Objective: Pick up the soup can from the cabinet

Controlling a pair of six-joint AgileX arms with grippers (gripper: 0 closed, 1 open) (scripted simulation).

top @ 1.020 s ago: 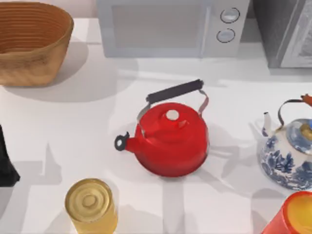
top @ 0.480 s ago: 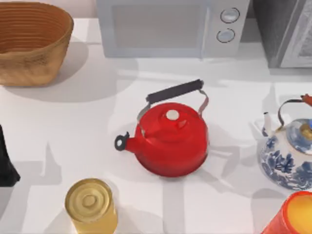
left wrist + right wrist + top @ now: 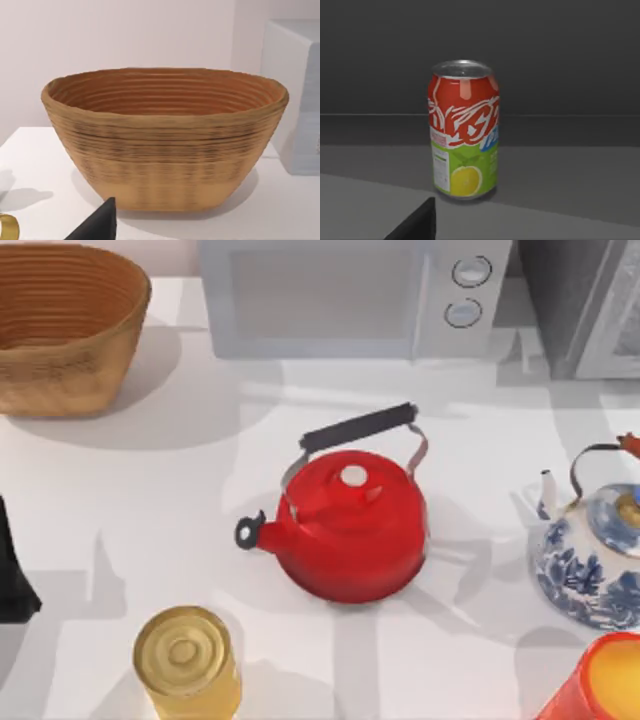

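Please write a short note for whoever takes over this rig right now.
Left tool: idle, facing the wicker basket at the table's rear left.
Right tool: pointed at the can, apart from it.
Can: red and green label, upright on the dark cabinet shelf, untouched.
Done: right tool lined up on the can.
Left: close in, grip the can, lift it out.
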